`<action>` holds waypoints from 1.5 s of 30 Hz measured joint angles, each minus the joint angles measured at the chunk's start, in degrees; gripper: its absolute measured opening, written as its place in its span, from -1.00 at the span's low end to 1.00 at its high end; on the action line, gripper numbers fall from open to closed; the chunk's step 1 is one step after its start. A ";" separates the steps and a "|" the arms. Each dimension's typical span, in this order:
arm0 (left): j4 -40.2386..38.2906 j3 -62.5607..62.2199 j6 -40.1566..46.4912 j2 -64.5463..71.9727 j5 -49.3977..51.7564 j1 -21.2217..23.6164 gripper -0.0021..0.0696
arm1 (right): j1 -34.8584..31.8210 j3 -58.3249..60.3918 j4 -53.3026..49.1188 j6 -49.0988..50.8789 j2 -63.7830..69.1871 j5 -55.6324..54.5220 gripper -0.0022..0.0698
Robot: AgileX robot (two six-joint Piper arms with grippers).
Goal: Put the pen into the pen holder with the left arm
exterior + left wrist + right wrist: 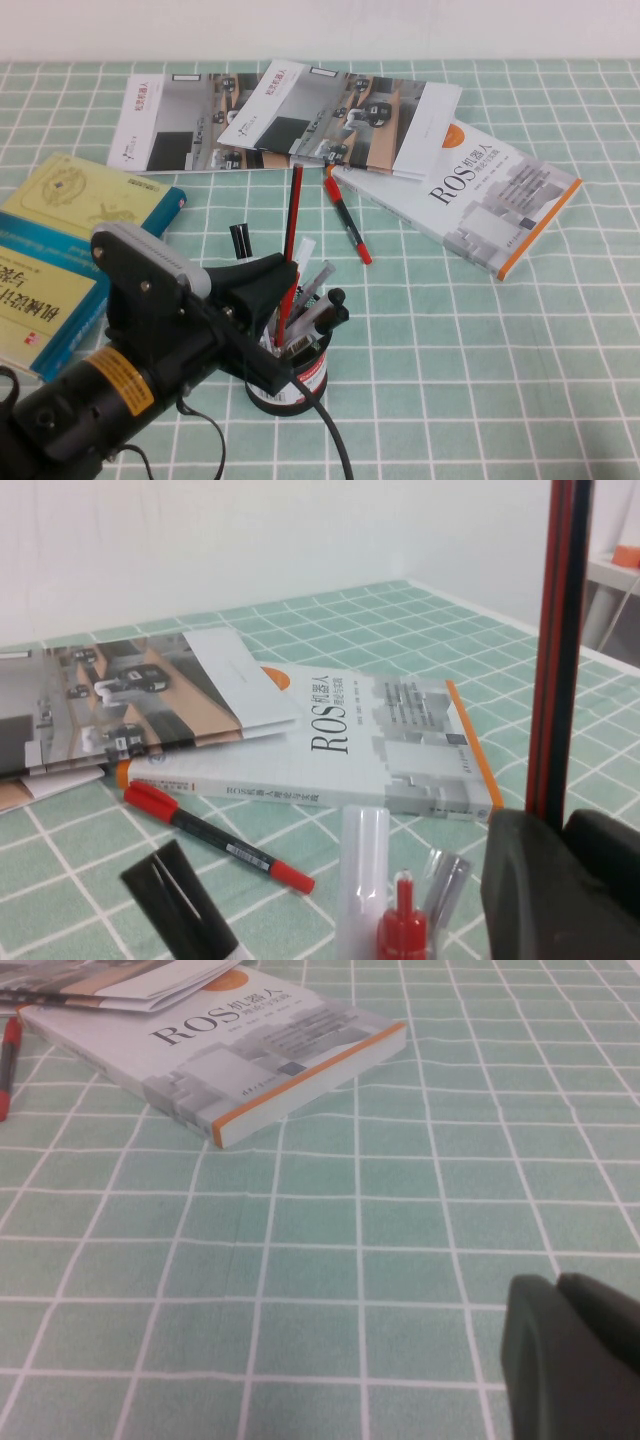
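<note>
My left gripper [283, 283] is shut on the pen [292, 230], a long thin dark red stick held nearly upright. The pen's lower end goes down among several other pens standing in the pen holder [300, 385], a black mesh cup with a white-and-red label at its base. In the left wrist view the pen [555, 650] rises straight up from between my black fingers [530, 880]. The holder itself is out of that view; only the tops of the pens in it show. My right gripper [560, 1295] is shut and empty, low over the checked cloth, and is out of the high view.
A short red pen with black bands [347, 222] lies behind the holder. A ROS book [500, 195] lies at the right, brochures [290, 115] at the back, and yellow and blue books [60, 240] at the left.
</note>
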 joint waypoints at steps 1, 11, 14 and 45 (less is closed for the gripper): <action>0.00 0.00 0.10 0.14 0.00 0.00 -0.88 | 0.00 0.00 0.00 0.00 0.00 0.00 -1.00; 0.89 0.00 0.59 1.02 0.26 0.00 -0.88 | 0.00 0.00 0.00 0.00 0.00 0.00 -1.00; 1.81 0.00 0.59 1.02 0.78 0.00 -0.84 | 0.00 0.00 0.00 0.00 0.00 0.00 -1.00; 2.28 0.00 -0.77 -40.35 39.08 0.00 -0.93 | 0.00 0.00 0.00 0.00 0.00 0.00 -1.00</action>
